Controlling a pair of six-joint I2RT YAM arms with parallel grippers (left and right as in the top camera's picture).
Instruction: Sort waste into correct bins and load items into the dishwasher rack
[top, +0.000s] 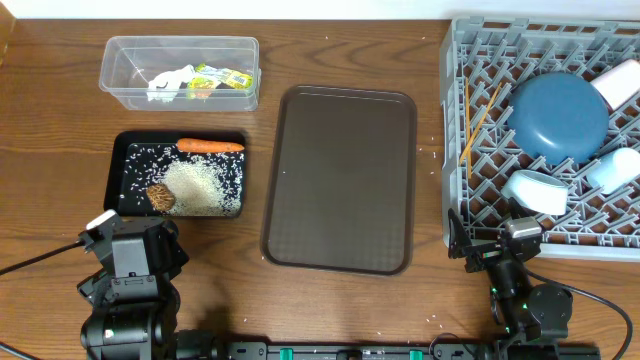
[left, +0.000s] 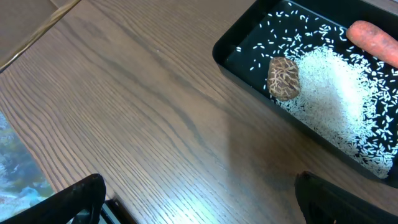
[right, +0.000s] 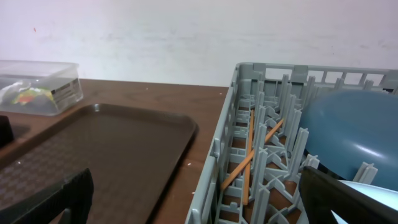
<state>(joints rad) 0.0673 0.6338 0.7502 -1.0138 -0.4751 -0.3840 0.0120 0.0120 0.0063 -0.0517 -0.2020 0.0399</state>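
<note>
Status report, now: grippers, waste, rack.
Left gripper, right gripper open, empty. Carrot, rice in black tray; paper, wrappers in clear tub. Dish, chopsticks in rack. Nothing blocking.

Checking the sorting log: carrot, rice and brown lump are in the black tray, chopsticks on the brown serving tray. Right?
No: the overhead view shows the chopsticks in the grey rack, not on the brown serving tray. The carrot, rice and brown lump are in the black tray.

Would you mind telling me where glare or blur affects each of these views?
Overhead: evenly lit, faint sheen on the brown tray. Left wrist: soft glare on the table, rice pile nearly blown out. Right wrist: bright wall, dark blurred jaws at bottom corners.
</note>
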